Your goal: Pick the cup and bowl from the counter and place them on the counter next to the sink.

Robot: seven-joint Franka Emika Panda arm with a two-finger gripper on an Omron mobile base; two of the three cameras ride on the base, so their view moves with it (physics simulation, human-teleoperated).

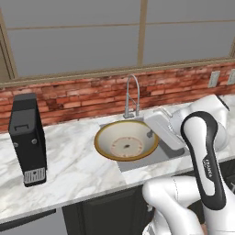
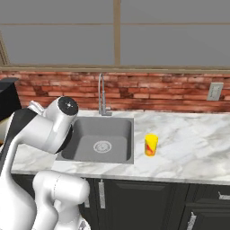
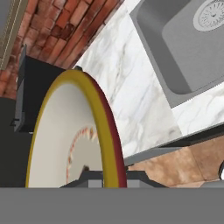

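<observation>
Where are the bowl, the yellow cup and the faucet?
bowl (image 1: pixel 126 141): left base view, speckled inside.
cup (image 2: pixel 151 145): right base view, its side.
faucet (image 2: pixel 101 96): right base view, upright pipe.

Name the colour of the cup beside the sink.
Yellow with a red mark on its side; the cup shows best in the right base view.

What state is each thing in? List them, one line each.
bowl: gripped at its rim, tipped steeply, empty.
gripper: shut on the bowl.
cup: upright on the counter right of the sink, standing free.
sink: basin empty.
faucet: no water running.
black machine: upright on the counter.
</observation>
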